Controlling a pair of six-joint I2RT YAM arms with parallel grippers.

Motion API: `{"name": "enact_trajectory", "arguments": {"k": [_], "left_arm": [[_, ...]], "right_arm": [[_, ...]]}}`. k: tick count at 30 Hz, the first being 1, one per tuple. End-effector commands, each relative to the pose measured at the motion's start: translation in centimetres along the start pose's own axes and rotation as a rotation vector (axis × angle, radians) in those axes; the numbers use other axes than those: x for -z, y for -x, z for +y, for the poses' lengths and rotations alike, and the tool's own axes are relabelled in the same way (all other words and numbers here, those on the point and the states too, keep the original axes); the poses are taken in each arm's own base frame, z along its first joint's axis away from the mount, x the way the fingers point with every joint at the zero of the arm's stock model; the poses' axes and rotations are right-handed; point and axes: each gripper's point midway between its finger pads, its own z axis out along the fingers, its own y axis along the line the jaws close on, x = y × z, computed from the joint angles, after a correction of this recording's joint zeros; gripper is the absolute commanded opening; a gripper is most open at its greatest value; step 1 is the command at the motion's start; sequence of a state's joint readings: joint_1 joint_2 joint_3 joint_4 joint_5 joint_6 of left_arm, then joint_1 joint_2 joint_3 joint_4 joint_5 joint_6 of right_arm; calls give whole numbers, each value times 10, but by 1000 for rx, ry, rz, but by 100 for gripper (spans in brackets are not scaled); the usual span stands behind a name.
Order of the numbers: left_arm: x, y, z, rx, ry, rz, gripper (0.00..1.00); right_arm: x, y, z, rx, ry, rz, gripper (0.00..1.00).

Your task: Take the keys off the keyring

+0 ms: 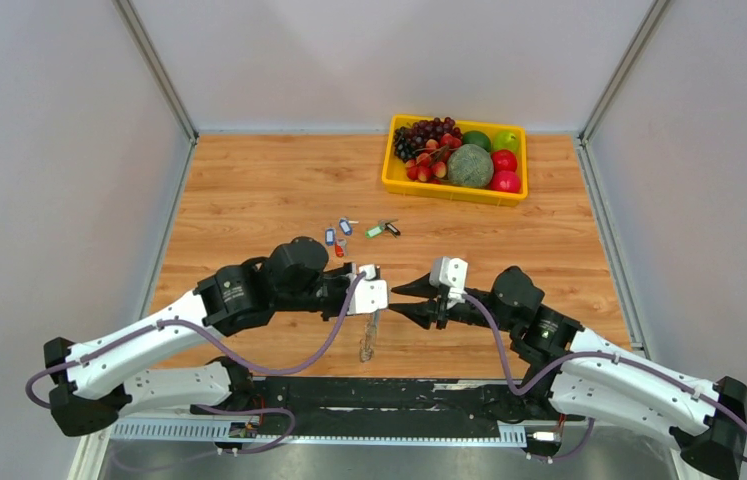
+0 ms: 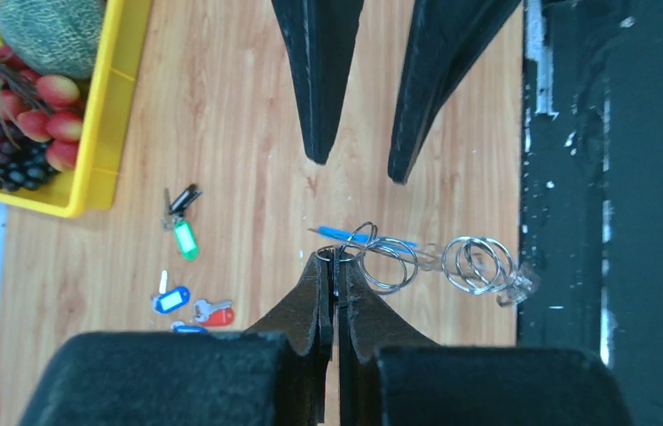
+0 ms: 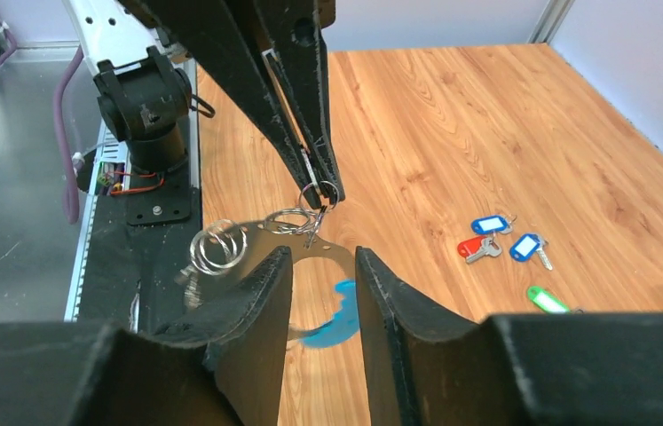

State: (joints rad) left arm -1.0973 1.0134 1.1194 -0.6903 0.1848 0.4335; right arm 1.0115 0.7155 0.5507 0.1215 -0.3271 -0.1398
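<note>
Freeing step: left gripper (image 2: 335, 259) is pressed shut on a small end loop of the keyring (image 2: 385, 262), and the right gripper (image 3: 323, 257) is spread, facing it. The next move, I judge, needs the right closing on a neighbouring loop.
Walls (image 1: 369, 60): pale grey, on three sides.
Tabletop (image 1: 249, 190): light wood.
Tray (image 1: 454, 196): yellow, far right.
Keyring: wire loops trailing from the left gripper toward the near edge.
Keys (image 2: 185, 238): blue, red, green and black heads, loose, well apart from the keyring. Whether any remain on it, I cannot tell.

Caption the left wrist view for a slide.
Left gripper shut on the keyring; right gripper open opposite; keys lie apart.
</note>
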Motion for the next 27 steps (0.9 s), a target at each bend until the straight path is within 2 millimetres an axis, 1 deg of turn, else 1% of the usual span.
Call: {"name": "enact_trajectory", "arguments": {"k": [1,2,3,8,13,16,20,27], "left_arm": [[12,23,20,-188,156,-198,0],[13,29,22,-204,174,-237,0],[13,23,18,-215,173,-244,0],[13,29,6,-242,123,-306,0],[10,27,-4,-267,85,-339,0],[11,29,-8,-275,75,-356,0],[13,30,-13,-289,58,-385,0],[17,33,-19,-299,39,-412,0]], "right_arm": [[-3,20,2,13,20,-68,37],[-3,18,3,17,23,-71,36],[-2,18,3,20,22,-75,36],[-1,17,8,38,44,-92,36],[-4,9,12,45,80,-74,34],[-6,3,20,48,126,-63,32],[-8,1,31,51,192,-73,31],[-14,1,38,46,246,-68,28]]}}
